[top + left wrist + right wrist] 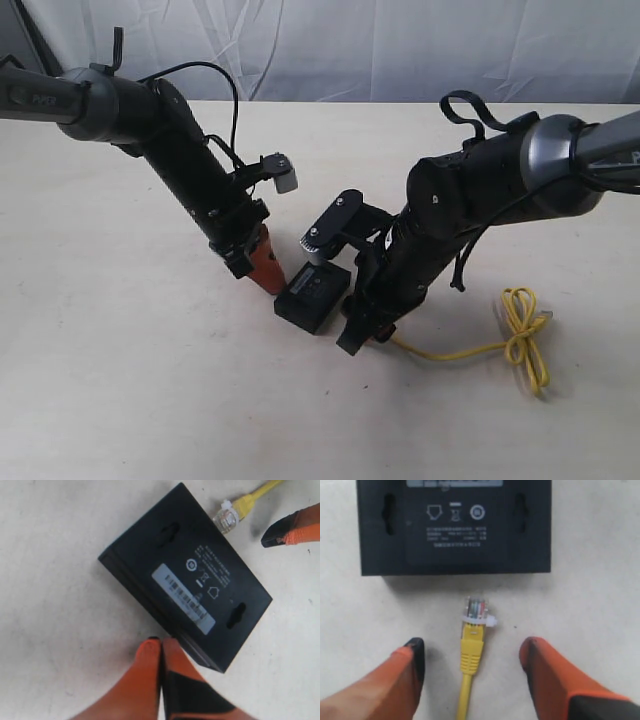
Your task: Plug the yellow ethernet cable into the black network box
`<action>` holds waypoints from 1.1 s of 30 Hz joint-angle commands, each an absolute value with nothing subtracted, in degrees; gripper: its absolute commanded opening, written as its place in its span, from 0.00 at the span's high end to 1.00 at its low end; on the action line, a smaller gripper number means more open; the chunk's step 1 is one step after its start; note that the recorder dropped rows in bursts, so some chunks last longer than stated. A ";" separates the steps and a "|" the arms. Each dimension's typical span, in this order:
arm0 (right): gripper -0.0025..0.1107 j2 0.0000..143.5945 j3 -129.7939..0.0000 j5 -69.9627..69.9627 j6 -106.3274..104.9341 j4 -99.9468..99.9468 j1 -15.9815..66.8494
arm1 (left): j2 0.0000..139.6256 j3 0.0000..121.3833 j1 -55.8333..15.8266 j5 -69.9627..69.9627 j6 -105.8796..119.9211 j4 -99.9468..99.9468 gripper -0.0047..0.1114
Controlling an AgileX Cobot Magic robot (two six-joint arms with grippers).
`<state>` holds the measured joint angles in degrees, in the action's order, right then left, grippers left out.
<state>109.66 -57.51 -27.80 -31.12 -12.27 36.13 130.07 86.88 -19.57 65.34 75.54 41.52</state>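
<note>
The black network box (311,297) lies flat on the table, label side up (186,597) (454,527). My left gripper (160,642) is shut, its orange tips touching one side of the box. The yellow ethernet cable (520,335) trails from a knotted bundle at the right towards the box. Its clear plug (477,609) lies on the table a short way off the box's near side, pointing at it. My right gripper (472,652) is open, a finger on each side of the yellow boot, touching neither. The plug (226,517) also shows in the left wrist view.
The table (120,340) is plain beige with a white curtain behind. The right arm hides part of the cable in the exterior view.
</note>
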 commanded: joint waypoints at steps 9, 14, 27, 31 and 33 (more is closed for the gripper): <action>0.71 113.06 -57.41 -28.99 -31.51 -13.38 36.00 | 129.99 86.84 -19.55 65.66 75.34 42.73 0.96; 0.98 112.87 -57.41 -31.98 -31.51 -10.90 36.00 | 129.99 86.84 -19.55 65.66 75.34 42.76 0.96; 0.99 112.86 -72.48 -56.81 -49.04 -8.25 36.00 | 129.99 86.84 -19.55 64.65 75.56 43.14 0.96; 0.99 118.34 -76.32 -56.79 -41.72 -8.87 36.00 | 129.99 86.84 -19.55 61.69 76.21 43.16 0.96; 0.99 119.70 -76.95 -56.83 -41.01 -9.66 36.00 | 129.99 86.84 -19.55 61.45 79.16 42.93 0.96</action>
